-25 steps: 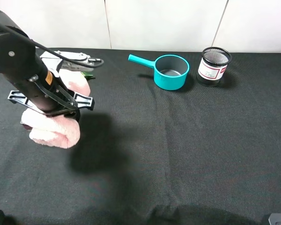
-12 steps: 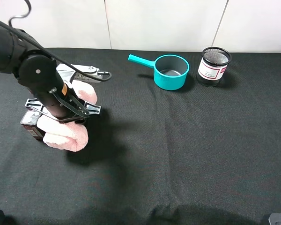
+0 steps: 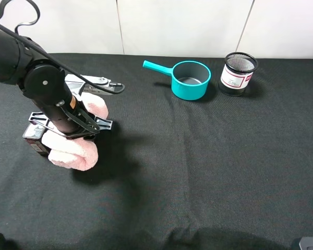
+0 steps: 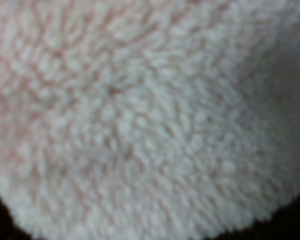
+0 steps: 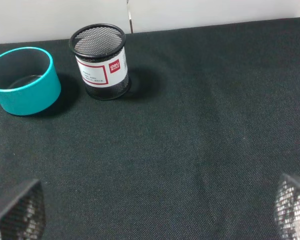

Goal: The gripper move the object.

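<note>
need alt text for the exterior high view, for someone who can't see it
A black robot arm's left end effector pinches a fluffy pale pink towel at its middle, at the left of a black cloth-covered table. Farther back to the right stand a teal pot, handle pointing left, and a black mesh pen cup.

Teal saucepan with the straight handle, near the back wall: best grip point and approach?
Grip the straight teal handle mid-length, coming from above and pinching across its width. The teal saucepan stands upright and its handle juts from the rim toward the left of the exterior high view, away from the black mesh pen cup, so nothing crowds it. The round body looks too wide to pinch reliably.
</note>
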{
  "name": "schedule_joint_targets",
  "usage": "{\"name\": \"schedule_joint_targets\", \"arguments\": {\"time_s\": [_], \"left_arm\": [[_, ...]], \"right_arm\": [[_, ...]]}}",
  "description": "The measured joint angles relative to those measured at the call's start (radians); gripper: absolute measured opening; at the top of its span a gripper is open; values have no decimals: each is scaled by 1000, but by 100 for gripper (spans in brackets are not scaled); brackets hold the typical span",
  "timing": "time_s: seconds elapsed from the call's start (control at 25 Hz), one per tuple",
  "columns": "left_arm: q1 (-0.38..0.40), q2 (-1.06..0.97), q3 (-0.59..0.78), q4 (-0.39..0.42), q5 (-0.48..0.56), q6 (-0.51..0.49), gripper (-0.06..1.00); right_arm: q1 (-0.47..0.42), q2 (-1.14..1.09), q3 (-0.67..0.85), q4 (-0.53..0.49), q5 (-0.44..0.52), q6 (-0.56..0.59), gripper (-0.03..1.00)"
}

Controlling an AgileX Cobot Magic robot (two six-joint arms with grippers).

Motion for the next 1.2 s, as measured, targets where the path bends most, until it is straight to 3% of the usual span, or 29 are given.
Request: {"name": "schedule_joint_targets", "arguments": {"time_s": [0.08, 0.32, 0.44, 0.8, 1.0, 1.2], "left_arm": [[0, 0, 0, 0, 0, 0, 54], [0, 0, 0, 0, 0, 0, 76], [0, 0, 0, 0, 0, 0, 81], [0, -3, 0, -5, 0, 0, 82], [0, -19, -20, -44, 17, 26, 82], [0, -21, -69, -110, 102, 103, 82]], "right_arm": [[0, 0, 0, 0, 0, 0, 69], [0, 0, 0, 0, 0, 0, 69], [0, 0, 0, 0, 0, 0, 69], [0, 0, 0, 0, 0, 0, 69], [0, 0, 0, 0, 0, 0, 69], [0, 0, 0, 0, 0, 0, 69]]}}
